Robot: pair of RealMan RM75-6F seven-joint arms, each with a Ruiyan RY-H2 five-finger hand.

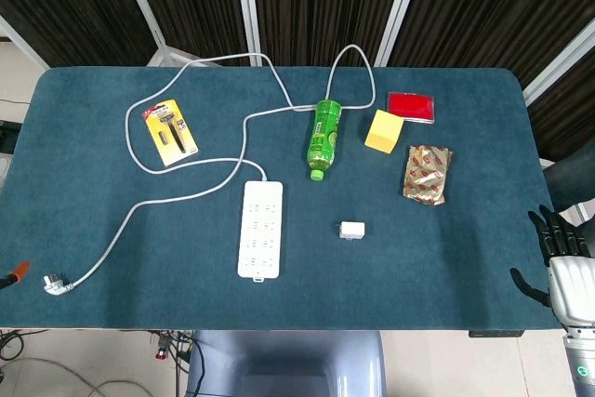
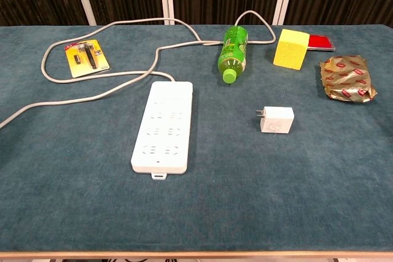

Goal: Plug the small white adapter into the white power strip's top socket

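Your first job is the reach: the small white adapter (image 1: 352, 229) lies on its own on the blue table (image 1: 446, 258), at about 3 o'clock from the white power strip (image 1: 260, 228) and well apart from it, with nothing touching it. Your right hand (image 1: 556, 253) sits off the table's right edge, at about 3 o'clock from the adapter, fingers spread and holding nothing; only the left hand's thumb tip shows, at the head view's left edge, so you cannot tell its state. Bring the right hand in low from the right and take the adapter by its body on the side away from the prongs, so the prongs stay free. I'd judge the top socket to be the row nearest the cable (image 1: 186, 165), at the strip's 12 o'clock end; line the prongs up square over it before pressing, and expect the light strip to slide if pushed off-axis. The chest view gives you what the head view cannot: the prongs point toward 9 o'clock, at the strip, and the socket rows read clearly. The head view alone shows your right hand, the cable's whole run and its plug (image 1: 54, 283) at the table's 8 o'clock corner.
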